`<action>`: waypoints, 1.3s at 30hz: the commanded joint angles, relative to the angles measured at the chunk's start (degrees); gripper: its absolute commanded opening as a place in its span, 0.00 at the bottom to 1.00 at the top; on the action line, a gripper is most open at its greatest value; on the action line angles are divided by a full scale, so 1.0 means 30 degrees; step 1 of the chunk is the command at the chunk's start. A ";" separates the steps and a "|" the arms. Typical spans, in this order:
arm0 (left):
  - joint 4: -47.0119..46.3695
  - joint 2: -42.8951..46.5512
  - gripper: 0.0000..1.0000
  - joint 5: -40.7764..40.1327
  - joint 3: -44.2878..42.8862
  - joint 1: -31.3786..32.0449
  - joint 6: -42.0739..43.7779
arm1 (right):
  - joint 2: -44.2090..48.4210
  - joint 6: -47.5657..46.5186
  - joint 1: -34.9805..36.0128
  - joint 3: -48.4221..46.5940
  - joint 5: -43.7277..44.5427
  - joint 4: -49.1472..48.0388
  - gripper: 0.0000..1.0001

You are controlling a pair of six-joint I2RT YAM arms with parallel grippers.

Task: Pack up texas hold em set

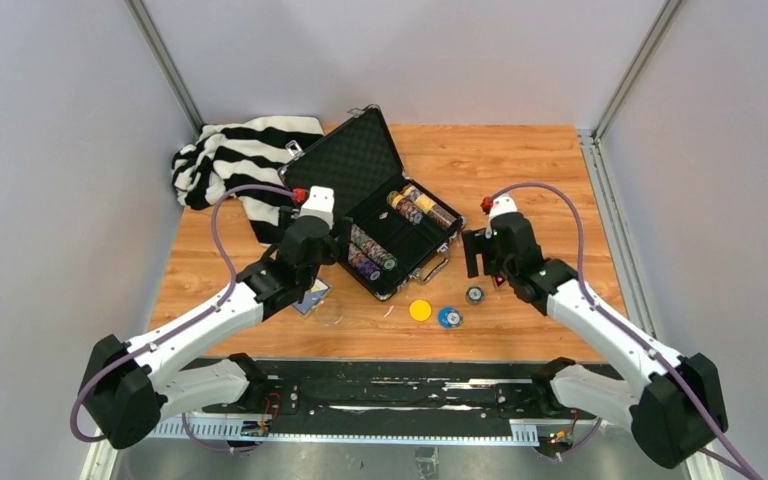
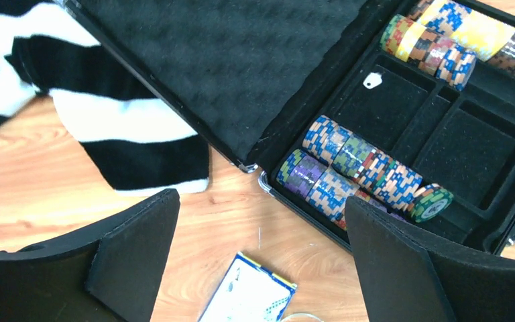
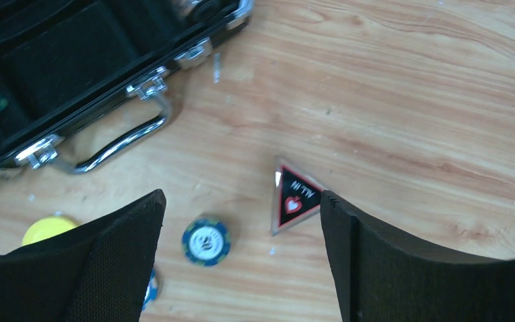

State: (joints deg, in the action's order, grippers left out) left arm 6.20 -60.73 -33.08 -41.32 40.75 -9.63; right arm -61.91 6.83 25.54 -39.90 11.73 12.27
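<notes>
Top external view first: the wooden table (image 1: 530, 170) carries the black ribbed hard case (image 1: 352, 160). It lies open left of centre, its foam-lined lid laid back toward the far left against a black-and-white striped cloth (image 1: 230, 155). Inside the tray I see two banks of multicoloured chip rows (image 2: 359, 171), one at the near-left end and one at the far-right end, with bare foam pockets between them. I judge the set only partly packed, since several loose pieces sit on the wood near of the case.

My left gripper (image 2: 261, 261) hangs spread wide above the case's near-left corner, pinching nothing. The white-and-blue card box (image 2: 249, 295) lies just near of that corner, almost between the fingers, its long axis slanting across the gap between them. The left arm is plainly the closer one for it.

My right gripper (image 3: 238, 261) is spread too, and empty, hovering just right of the case's chrome handle (image 3: 127, 137). To its near left lie a yellow round disc (image 1: 420, 310), a blue round disc (image 1: 449, 317) and a dark-rimmed disc with a pale centre (image 3: 206, 240).

The dark-rimmed disc matters most. The small dark triangle with a red heart (image 3: 294, 198) lies flat just beside the inner face of the right-hand finger, well off the gripper's centre line. I'd expect to move nearer, to the dark-rimmed disc, while going down.
</notes>
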 commanded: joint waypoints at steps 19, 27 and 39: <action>-0.0710 -0.1486 0.98 0.3905 -0.0335 0.0010 -0.4324 | -0.0180 0.2305 0.1829 0.2234 -0.2102 0.0865 0.65; -0.1319 -0.1514 0.98 0.4176 0.0167 0.0010 -0.4646 | -0.1497 0.2443 0.1825 0.2448 -0.2212 0.0296 0.62; -0.1156 -0.1877 0.98 0.4391 0.0149 0.0010 -0.4628 | -0.2634 0.2766 0.1814 0.2867 -0.2192 0.0065 0.53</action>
State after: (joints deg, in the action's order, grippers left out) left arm 4.36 -65.95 -20.51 -41.19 40.64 -23.00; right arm -69.10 14.17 30.37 -32.16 5.10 12.69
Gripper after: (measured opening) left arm 0.982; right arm 0.549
